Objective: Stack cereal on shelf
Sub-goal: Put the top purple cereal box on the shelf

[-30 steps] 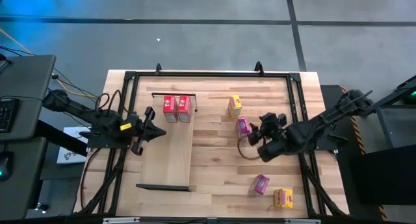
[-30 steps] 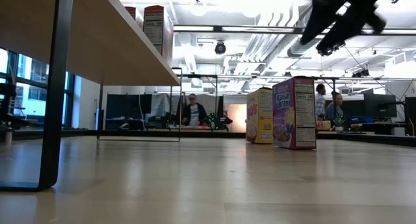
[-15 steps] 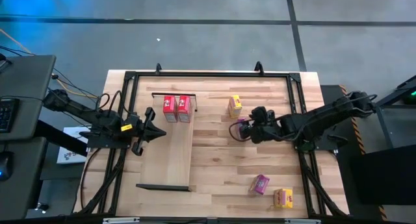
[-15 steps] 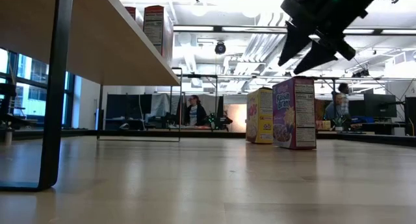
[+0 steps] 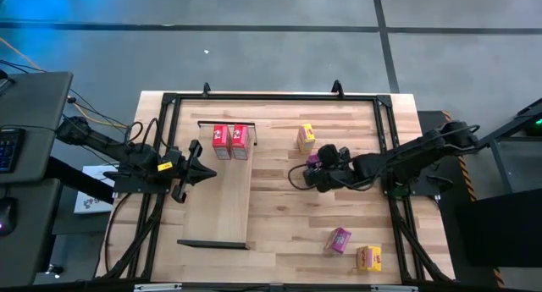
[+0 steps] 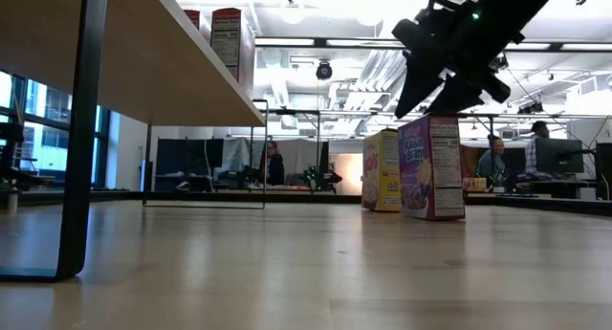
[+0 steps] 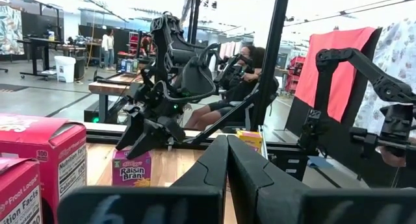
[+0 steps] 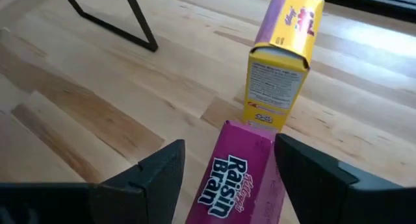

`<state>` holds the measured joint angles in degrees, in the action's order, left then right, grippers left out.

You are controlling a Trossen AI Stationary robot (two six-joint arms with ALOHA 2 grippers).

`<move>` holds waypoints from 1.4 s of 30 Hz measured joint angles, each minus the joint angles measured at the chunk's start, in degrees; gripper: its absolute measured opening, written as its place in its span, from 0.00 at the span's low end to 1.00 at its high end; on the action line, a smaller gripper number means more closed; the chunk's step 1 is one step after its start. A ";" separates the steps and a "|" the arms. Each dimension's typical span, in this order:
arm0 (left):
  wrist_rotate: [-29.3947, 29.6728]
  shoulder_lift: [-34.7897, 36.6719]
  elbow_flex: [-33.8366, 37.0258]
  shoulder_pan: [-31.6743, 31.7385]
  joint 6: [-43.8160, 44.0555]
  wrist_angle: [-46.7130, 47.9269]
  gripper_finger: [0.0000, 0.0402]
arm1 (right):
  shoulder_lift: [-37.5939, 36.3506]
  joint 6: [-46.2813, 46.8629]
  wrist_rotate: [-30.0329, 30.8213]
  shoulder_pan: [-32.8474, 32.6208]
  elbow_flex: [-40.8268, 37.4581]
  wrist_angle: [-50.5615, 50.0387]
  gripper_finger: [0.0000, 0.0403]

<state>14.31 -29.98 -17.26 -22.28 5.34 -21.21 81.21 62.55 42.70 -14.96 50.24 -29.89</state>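
Straddling the Raisin Bran

Idling clenched over the shelf (image 5: 222,199), the left gripper (image 5: 193,166) waits. Right gripper (image 8: 224,178), fingers spread, brackets the standing pink Raisin Bran box (image 8: 237,175); closing off-centre could topple it against the yellow box (image 8: 283,58).

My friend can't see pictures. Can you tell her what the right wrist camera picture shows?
The right end effector is open, its two dark fingers on either side of the top of a pink Raisin Bran box standing on the wooden table. A yellow cereal box stands upright just behind it.
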 joint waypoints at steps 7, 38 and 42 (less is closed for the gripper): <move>0.00 0.00 0.00 0.02 0.00 0.03 0.00 | 1.02 0.41 0.35 -0.02 2.21 -3.45 0.59; 0.00 0.00 -0.02 0.02 0.02 0.39 0.00 | 0.92 -8.71 0.78 -0.02 6.53 -5.92 0.59; 0.00 0.00 -0.02 0.02 0.01 0.39 0.00 | 0.92 -8.63 1.20 -0.02 6.53 -6.97 0.61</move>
<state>14.31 -29.98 -17.28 -22.26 5.36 -20.82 82.13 53.92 43.90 -14.98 56.77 -36.86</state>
